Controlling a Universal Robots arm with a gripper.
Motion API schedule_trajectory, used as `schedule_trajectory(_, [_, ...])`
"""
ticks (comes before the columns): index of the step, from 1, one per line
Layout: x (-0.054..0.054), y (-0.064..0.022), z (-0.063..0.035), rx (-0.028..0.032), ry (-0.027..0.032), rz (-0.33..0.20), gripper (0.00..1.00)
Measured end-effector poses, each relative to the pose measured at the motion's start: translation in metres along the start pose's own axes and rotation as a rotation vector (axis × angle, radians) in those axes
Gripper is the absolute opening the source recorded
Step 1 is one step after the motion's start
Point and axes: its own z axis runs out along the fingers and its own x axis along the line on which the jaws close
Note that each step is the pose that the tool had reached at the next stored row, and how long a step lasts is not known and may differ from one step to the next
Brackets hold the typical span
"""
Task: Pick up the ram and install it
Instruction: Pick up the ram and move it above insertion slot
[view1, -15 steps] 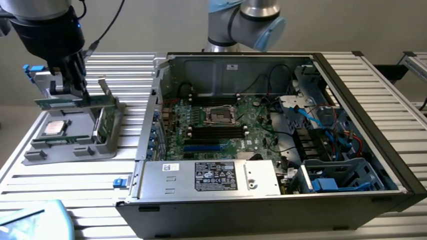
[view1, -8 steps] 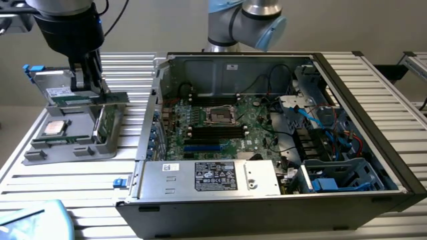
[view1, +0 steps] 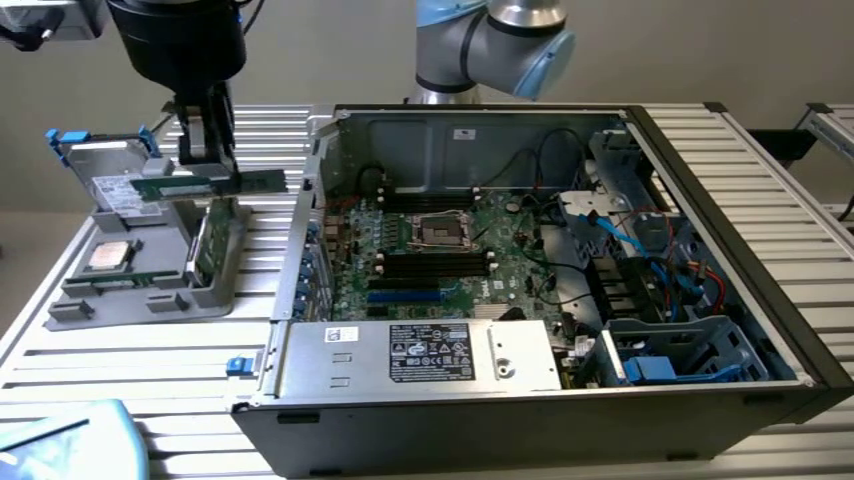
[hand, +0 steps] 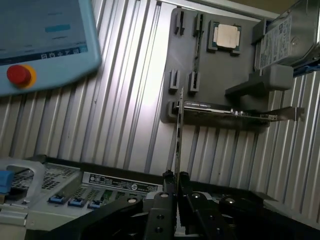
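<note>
Clenched on the ram (view1: 254, 182), end effector (view1: 203, 168) over the grey holder (view1: 140, 290), at ten o'clock from the open computer case (view1: 400, 440). Long axis level, running nine to three in the exterior view, thin edge up. Print on the power-supply label (view1: 431, 352) too small to read.

- You see the ram (hand: 179, 130) edge-on in the wrist view; its chips and label are hidden.
- The teach pendant (hand: 45, 40) runs out of frame.
- The print on the power supply (view1: 416, 355) label is too small to read.
- The arm (view1: 487, 35) is cut off by the exterior view's upper edge.
</note>
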Motion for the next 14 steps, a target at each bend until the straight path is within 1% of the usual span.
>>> schedule_trajectory(8, [0.006,-0.035,-0.0112,0.0015,-0.0081,-0.001,0.15])
schedule_trajectory(14, [0.01,-0.061,-0.0174,0.0028,-0.0148,-0.002,0.15])
